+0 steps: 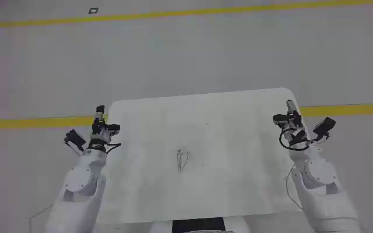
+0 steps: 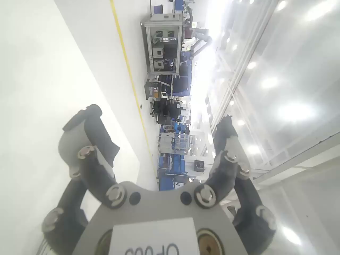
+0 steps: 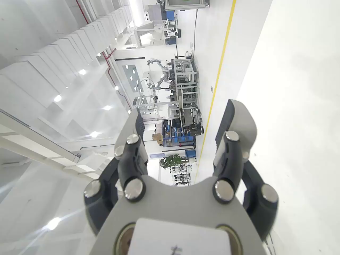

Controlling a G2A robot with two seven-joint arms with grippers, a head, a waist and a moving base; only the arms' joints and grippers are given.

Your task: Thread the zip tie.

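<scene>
My left end effector (image 2: 159, 118) and right end effector (image 3: 186, 112) are apart, empty. The thin zip tie (image 1: 183, 160) lies flat on the tabletop (image 1: 233, 116); my pinch could miss it.

White table (image 1: 245, 128), thin dark zip tie (image 1: 183, 159), grey floor (image 1: 175, 58).
Yellow lines (image 1: 175, 13) stripe the floor; left hand (image 2: 158, 118) and right hand (image 3: 186, 111) both black and silver-grey.

White table (image 1: 233, 128), yellow line (image 1: 175, 13), probably distant machinery (image 2: 163, 46)

2 white arms (image 1: 81, 180) carry black cables (image 1: 285, 143) and silver screws (image 2: 116, 194).
</scene>
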